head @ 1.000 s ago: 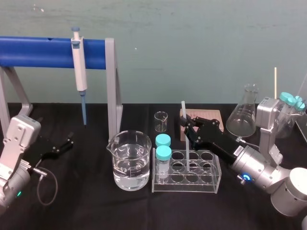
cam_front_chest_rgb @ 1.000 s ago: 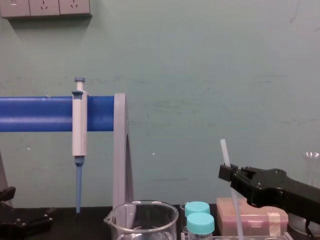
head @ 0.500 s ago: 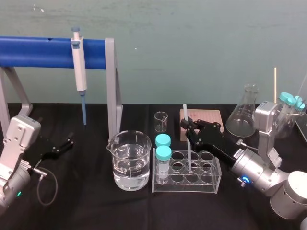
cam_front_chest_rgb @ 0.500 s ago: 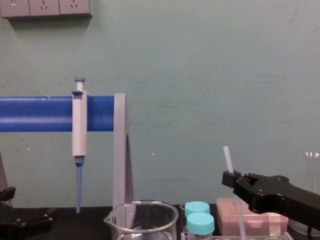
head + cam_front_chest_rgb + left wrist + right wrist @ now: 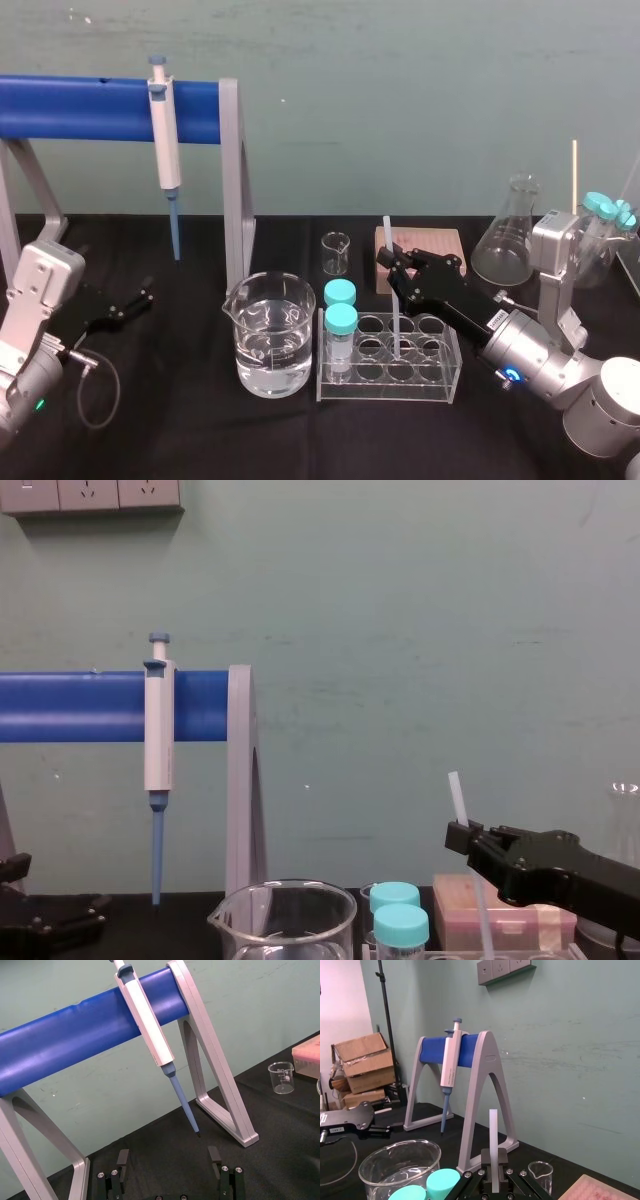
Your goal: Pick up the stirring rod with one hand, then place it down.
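Observation:
The stirring rod [image 5: 387, 233] is a thin white translucent stick standing almost upright, tilted slightly. My right gripper [image 5: 391, 267] is shut on it about a third of the way down. Its lower end reaches into a middle hole of the clear test tube rack [image 5: 438, 375]. In the chest view the rod [image 5: 457, 798] sticks up above the black right gripper [image 5: 462, 832]. In the right wrist view the rod [image 5: 493, 1132] rises from between the jaws of the right gripper [image 5: 493, 1180]. My left gripper [image 5: 140, 298] rests low at the left, and in the left wrist view it [image 5: 168, 1160] is open with nothing in it.
A beaker of water [image 5: 268, 335] stands left of the rack, which holds two teal-capped vials [image 5: 340, 320]. Behind are a small empty beaker [image 5: 336, 253], a pink box [image 5: 425, 243] and a conical flask [image 5: 508, 240]. A pipette [image 5: 163, 140] hangs on the blue-barred stand [image 5: 90, 108].
My right gripper has come down and slightly right with the rod, so the rod's lower end now sits in a rack hole. The left arm has not moved.

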